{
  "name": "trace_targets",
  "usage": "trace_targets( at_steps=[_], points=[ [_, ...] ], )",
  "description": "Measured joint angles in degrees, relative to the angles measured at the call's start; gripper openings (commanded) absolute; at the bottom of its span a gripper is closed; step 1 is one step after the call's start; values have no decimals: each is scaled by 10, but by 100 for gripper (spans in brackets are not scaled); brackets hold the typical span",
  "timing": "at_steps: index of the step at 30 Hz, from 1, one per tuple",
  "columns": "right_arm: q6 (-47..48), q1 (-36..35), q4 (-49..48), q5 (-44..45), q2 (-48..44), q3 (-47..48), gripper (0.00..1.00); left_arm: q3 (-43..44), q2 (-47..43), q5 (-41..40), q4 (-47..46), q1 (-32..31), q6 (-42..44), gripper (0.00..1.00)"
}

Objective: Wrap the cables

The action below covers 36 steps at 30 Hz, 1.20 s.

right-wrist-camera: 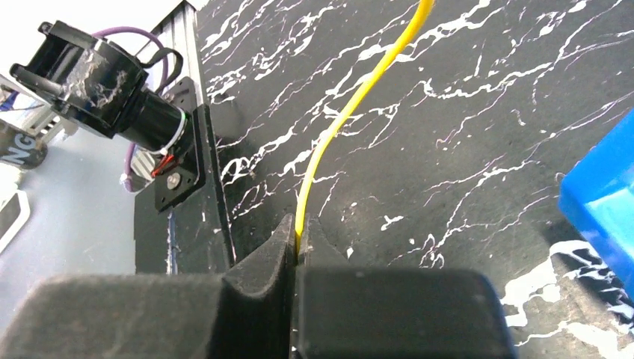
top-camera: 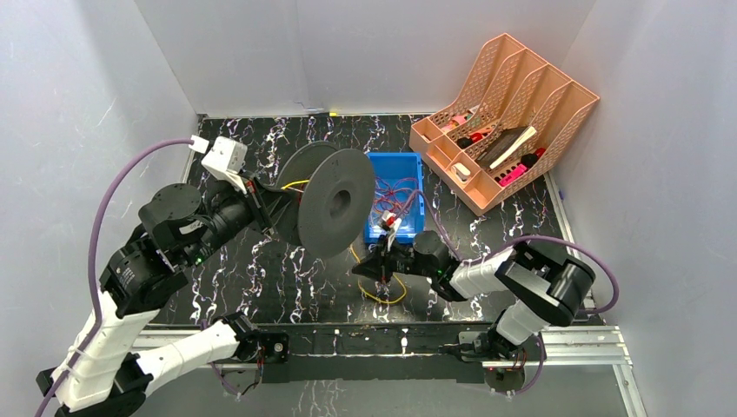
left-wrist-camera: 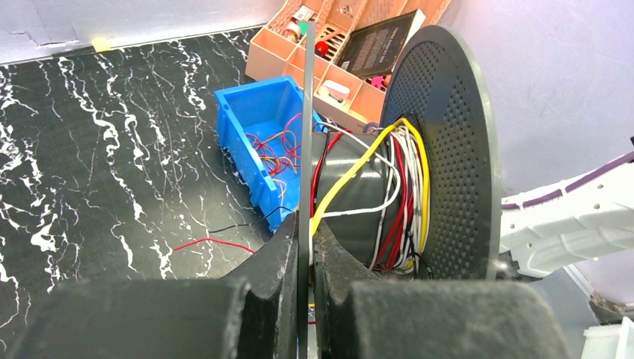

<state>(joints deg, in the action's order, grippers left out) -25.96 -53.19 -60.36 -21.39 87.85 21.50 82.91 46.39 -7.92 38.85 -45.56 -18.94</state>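
A dark grey spool is held on edge above the table. My left gripper is shut on its thin near flange, which stands between the fingertips of the gripper. Yellow, red, white and black cables are wound on the hub beside the perforated far flange. A yellow cable runs off the hub. My right gripper is shut on the yellow cable, low over the table, as the right wrist view shows. A yellow loop lies under it.
A blue bin with loose red wires stands behind the right gripper; it also shows in the left wrist view. An orange file organizer is at the back right. A loose red wire end sticks out from the spool, over the table. Arm base rail runs along the near edge.
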Motion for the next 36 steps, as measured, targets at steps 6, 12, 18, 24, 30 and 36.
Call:
trace_targets(
  at_steps=[6,12,18,24,30,36],
  points=[
    [-8,-60,-3,37,-18,-49,0,-44,-20,-66,-38,0,-12,0],
    [27,-250,180,162,-221,-14,0,-105,10,-219,-82,0,13,0],
    [93,-365,376,260,-262,156,0,-140,63,-284,-75,0,48,0],
    [136,-383,508,316,-253,321,0,-150,88,-290,-43,-1,62,0],
    [176,-383,641,377,-218,452,0,-170,98,-282,-17,-2,74,0],
    [252,-350,760,419,-193,525,0,-192,96,-239,-6,-11,101,0]
  ],
)
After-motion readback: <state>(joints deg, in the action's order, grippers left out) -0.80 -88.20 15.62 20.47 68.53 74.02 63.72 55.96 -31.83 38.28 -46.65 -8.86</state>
